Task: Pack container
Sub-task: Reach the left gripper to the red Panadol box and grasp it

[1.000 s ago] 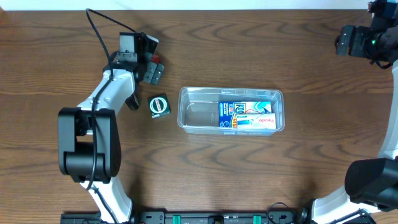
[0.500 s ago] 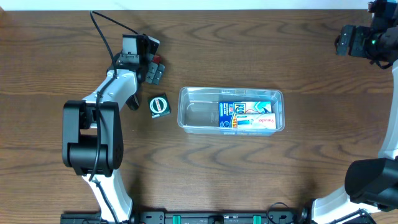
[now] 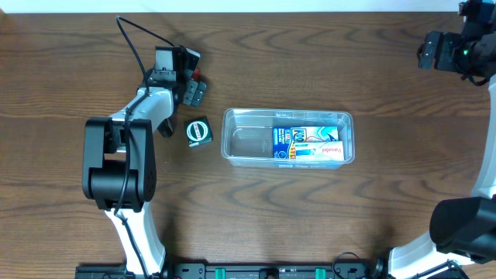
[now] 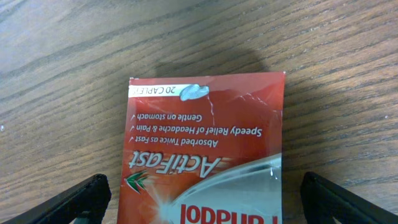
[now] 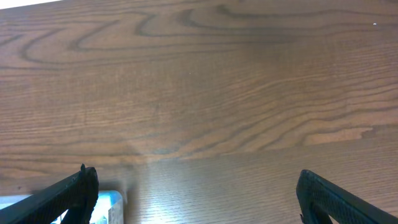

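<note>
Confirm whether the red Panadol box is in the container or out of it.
Out. The red Panadol box lies flat on the wooden table, under the open left gripper, apart from the container.

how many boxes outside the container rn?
2. A red box lies on the table below the open left fingers. A small dark box sits just left of the container. The left arm may hide more.
</note>
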You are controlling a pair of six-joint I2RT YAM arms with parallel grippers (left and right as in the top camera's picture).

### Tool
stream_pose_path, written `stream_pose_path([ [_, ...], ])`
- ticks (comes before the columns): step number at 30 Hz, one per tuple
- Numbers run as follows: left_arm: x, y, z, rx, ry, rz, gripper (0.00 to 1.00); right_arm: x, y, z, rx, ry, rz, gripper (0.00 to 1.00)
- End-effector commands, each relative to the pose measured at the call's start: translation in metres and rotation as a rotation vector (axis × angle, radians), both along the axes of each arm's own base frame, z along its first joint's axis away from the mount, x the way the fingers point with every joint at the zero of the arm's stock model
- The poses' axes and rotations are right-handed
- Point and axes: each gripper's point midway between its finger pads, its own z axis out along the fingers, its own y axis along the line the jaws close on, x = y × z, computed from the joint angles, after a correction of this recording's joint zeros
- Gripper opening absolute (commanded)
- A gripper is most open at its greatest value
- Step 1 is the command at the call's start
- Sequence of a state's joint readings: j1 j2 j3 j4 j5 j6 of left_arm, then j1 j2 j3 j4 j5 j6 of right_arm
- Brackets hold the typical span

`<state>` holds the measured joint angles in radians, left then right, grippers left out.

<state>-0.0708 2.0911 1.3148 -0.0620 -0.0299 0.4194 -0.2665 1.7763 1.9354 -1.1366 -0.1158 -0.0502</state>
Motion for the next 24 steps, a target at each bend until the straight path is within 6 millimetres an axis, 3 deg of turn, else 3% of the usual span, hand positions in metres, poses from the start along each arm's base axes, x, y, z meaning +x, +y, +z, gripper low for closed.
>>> stream_pose_path([
  [1,0.002,0.004,-0.005,-0.022,0.007,0.043,0.97,-0.001,-0.003,0.006,0.006,-0.016,-0.020,0.99],
  [9,-0.010,0.005,-0.013,-0.151,0.055,0.235,0.89,-0.001,-0.003,0.006,0.006,-0.016,-0.020,0.99],
  [15,-0.019,0.006,-0.018,-0.153,0.095,0.253,0.84,-0.001,-0.003,0.006,0.006,-0.016,-0.020,0.99],
  [24,0.002,0.005,-0.002,-0.167,0.005,0.247,0.82,-0.001,-0.003,0.006,0.006,-0.015,-0.020,0.99],
])
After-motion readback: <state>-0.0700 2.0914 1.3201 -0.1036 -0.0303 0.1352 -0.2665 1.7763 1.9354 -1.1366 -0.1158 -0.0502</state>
